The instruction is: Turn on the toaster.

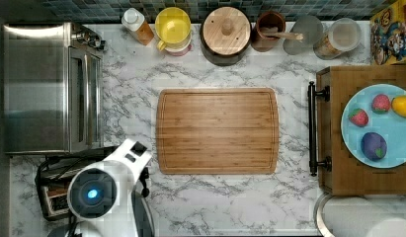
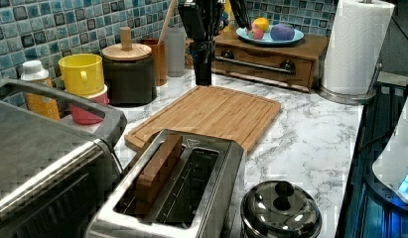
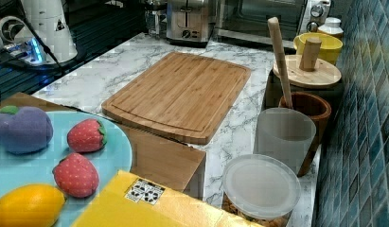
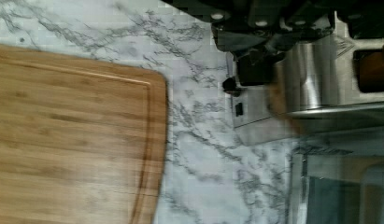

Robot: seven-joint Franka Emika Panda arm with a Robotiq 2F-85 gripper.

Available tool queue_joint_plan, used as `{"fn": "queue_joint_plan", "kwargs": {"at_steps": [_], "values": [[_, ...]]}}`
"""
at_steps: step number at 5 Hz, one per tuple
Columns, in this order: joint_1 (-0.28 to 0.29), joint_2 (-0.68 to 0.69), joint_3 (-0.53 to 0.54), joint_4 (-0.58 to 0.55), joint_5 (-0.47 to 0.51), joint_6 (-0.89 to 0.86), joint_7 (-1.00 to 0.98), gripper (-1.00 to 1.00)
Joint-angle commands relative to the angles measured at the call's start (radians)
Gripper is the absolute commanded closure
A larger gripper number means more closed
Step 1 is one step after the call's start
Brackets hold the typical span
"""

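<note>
Gripper [image 4: 255,60] hovering right over toaster [image 4: 302,84] lever end, fingers closed, lever looking not pressed yet, push-down still pending.

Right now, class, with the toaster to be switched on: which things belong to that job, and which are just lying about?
Job:
toaster
its lever

Lying about:
cutting board
toaster oven
yellow mug
fruit plate
paper towel roll

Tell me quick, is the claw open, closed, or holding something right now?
Claw: closed. It sits right at the toaster's lever end, above the counter.
</note>
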Motion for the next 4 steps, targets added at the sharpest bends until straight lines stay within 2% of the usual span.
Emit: {"fn": "queue_joint_plan", "kwargs": {"at_steps": [1,2,3,4], "values": [[-0.008,0.058,-0.030,-0.042,0.006,0.060,-0.013,1.00],[-0.013,0.063,-0.045,-0.057,0.055,0.084,-0.050,1.00],[0.013,0.065,-0.036,-0.076,0.121,0.100,-0.116,1.00],[0.039,0.098,-0.023,-0.070,0.101,0.101,-0.112,1.00]]}}
